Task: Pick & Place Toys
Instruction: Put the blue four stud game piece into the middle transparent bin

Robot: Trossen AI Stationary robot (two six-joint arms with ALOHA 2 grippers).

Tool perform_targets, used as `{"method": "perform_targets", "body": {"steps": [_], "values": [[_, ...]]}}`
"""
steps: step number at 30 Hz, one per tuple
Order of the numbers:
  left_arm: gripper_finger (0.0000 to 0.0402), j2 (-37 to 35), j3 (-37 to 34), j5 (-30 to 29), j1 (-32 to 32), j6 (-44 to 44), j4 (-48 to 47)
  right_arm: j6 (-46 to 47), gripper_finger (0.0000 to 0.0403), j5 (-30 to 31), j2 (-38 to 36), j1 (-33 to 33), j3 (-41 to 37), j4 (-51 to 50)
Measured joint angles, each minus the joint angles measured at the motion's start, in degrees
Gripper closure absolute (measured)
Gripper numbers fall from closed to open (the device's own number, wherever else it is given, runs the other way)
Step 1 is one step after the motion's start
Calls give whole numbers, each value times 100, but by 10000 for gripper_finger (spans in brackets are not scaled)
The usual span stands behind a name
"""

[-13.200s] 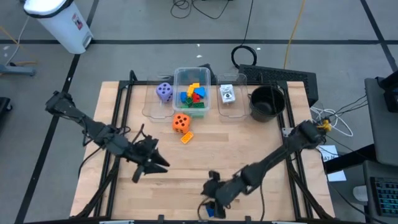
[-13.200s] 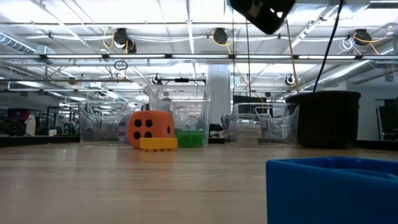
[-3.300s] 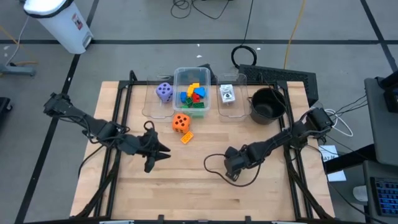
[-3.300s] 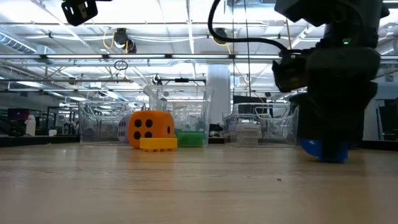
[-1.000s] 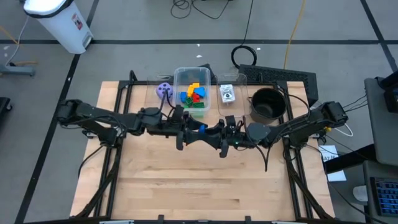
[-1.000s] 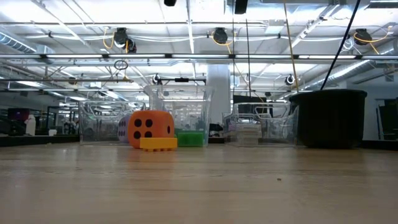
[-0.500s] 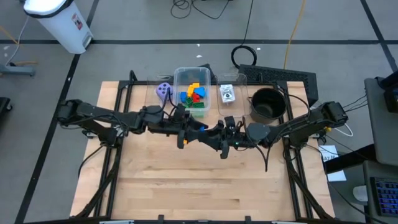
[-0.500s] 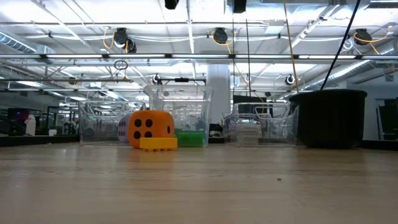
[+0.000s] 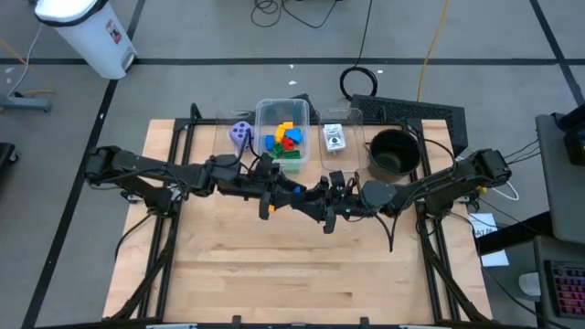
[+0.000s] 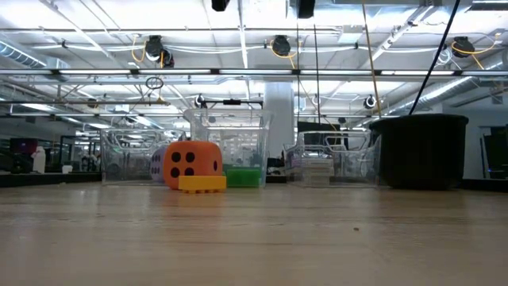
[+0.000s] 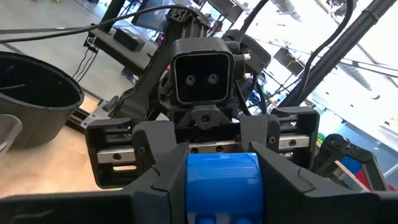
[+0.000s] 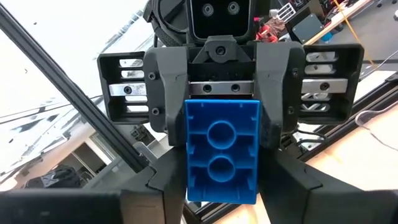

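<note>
Wooden table [image 9: 274, 265], open hall with ceiling lights behind. Left gripper [image 9: 291, 191] and right gripper [image 9: 309, 196] meet nose to nose above mid-table, just in front of the clear tub [image 9: 282, 137]. Blue building block [image 12: 222, 151] sits between both pairs of fingers: left fingers [image 12: 171, 87] clamp one end, right fingers [image 11: 158, 176] clamp the other, each closed to block width. Orange die [image 10: 190, 164] and yellow block [image 10: 202, 183] rest on table below the fingers. Black pot [image 9: 393, 153] well off to the side.

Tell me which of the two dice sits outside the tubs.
The orange die, standing on the bare table by a yellow block; the purple die lies inside a clear tub.
</note>
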Motion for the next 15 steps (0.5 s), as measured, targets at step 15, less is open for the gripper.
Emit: {"method": "perform_targets", "body": {"steps": [15], "values": [[256, 0, 343, 238, 198, 378, -298, 31, 174, -331, 0, -86, 0, 20]]}}
